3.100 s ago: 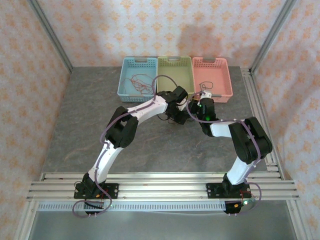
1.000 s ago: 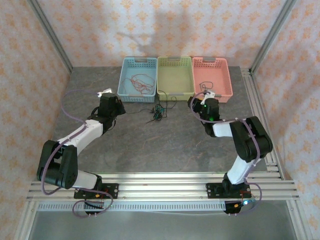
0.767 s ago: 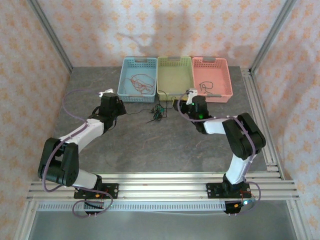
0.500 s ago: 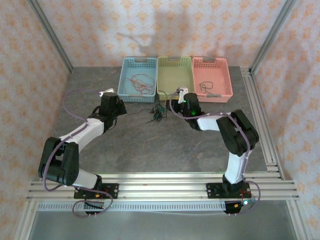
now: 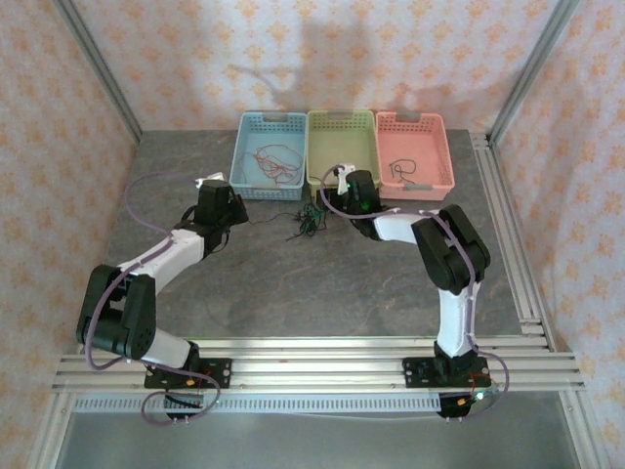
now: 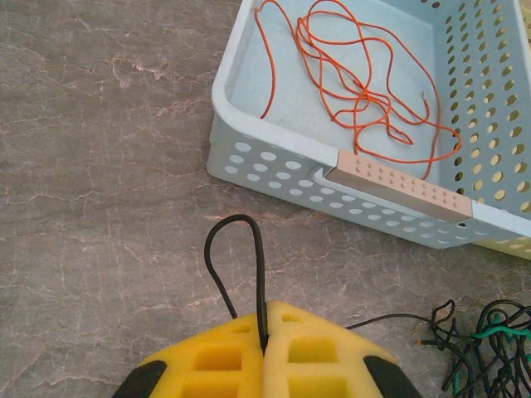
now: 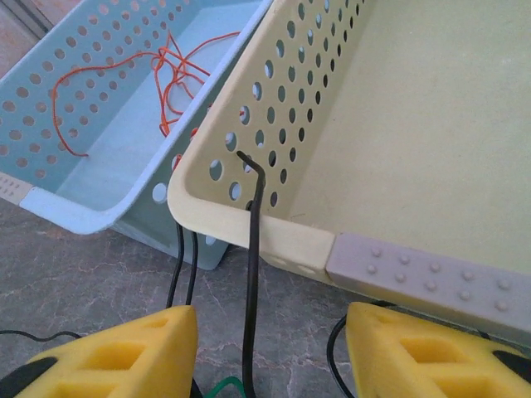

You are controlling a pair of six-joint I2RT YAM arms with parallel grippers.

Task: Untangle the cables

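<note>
Yellow pads [image 6: 224,365] of the left hand [image 6: 264,332] are pressed together on a black wire [image 6: 241,249], which loops out ahead of the tips. From the pinch the wire trails right across the counter [image 5: 293,283] to the clump [image 5: 311,221] of black and green strands. This hand sits where it was a second ago, just in front of the blue basket [image 6: 274,157], where an orange cable [image 6: 357,91] lies sorted.

The change is on the other side. Within the last second the right hand [image 7: 270,348] has swung from in front of the pink basket [image 5: 415,193], where a black cable [image 5: 398,168] now rests, to the near corner of the yellow basket [image 7: 307,249], above the clump. Its fingers stand about half open and grip nothing. An upright black strand [image 7: 251,274] rises in the gap between them, and whether it touches either pad cannot be told.

So two cables look sorted, and the yellow basket is bare. The right hand seems set to take another strand while the left anchors the tangle.
</note>
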